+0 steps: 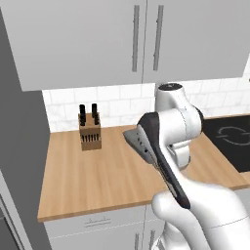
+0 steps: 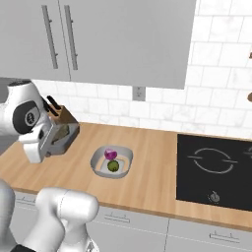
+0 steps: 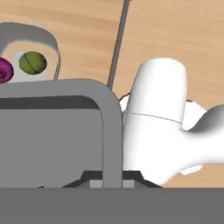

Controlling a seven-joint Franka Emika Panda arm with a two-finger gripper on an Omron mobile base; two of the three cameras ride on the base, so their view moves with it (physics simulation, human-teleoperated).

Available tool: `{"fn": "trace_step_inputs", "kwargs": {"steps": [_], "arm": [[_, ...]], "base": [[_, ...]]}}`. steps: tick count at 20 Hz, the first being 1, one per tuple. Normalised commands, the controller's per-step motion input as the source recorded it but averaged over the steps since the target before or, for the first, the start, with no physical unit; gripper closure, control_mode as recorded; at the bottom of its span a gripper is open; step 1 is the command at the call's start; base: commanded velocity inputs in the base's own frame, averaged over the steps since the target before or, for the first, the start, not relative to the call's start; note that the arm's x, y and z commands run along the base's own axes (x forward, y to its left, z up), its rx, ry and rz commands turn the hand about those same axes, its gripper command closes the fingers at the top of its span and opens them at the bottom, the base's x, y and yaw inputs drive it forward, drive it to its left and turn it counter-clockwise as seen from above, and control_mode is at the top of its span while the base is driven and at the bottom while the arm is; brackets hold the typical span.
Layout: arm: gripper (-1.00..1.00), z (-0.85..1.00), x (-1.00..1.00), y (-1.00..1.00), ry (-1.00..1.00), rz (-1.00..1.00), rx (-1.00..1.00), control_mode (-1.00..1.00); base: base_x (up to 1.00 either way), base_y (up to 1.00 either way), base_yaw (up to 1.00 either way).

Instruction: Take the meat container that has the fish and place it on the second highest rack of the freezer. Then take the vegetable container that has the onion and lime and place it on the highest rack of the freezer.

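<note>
- The gripper (image 2: 53,142) is clenched on the rim of the tray (image 2: 66,135), holding it in the air above the counter (image 2: 147,167) (tilted, in the left base view).
- The fish (image 2: 60,134) lies in the tray.
- The dish (image 2: 111,161) rests on the counter, right of the tray, well apart from it.
- Onion (image 2: 110,154) and lime (image 2: 113,166) sit in the dish, just beside each other.
- A knife block (image 1: 90,133) stands at the counter's back, behind the tray.

Warm wood counter (image 2: 147,172) with fine grain, smooth and matt. Smooth matt grey meat container (image 3: 57,131), like plastic. Glossy black glass stovetop (image 2: 216,167); wooden knife block (image 1: 90,134).
</note>
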Motion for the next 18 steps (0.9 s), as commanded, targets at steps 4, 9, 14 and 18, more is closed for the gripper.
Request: {"fn": "trace_step_inputs", "kwargs": {"steps": [4, 9, 14, 18], "arm": [[1.0, 0.04, -0.58, -0.89, 0.0, 0.0, 0.01, -1.0], [1.0, 0.11, -0.08, -0.56, -0.05, -0.07, 0.1, -1.0], [1.0, 0.12, 0.0, -0.12, -0.1, 0.0, 0.12, -1.0], [1.0, 0.0, 0.07, 0.09, -0.03, -0.1, 0.04, -1.0]], "base": [[0.0, 0.0, 0.0], [0.0, 0.0, 0.0], [0.0, 0.0, 0.0], [0.0, 0.0, 0.0]]}}
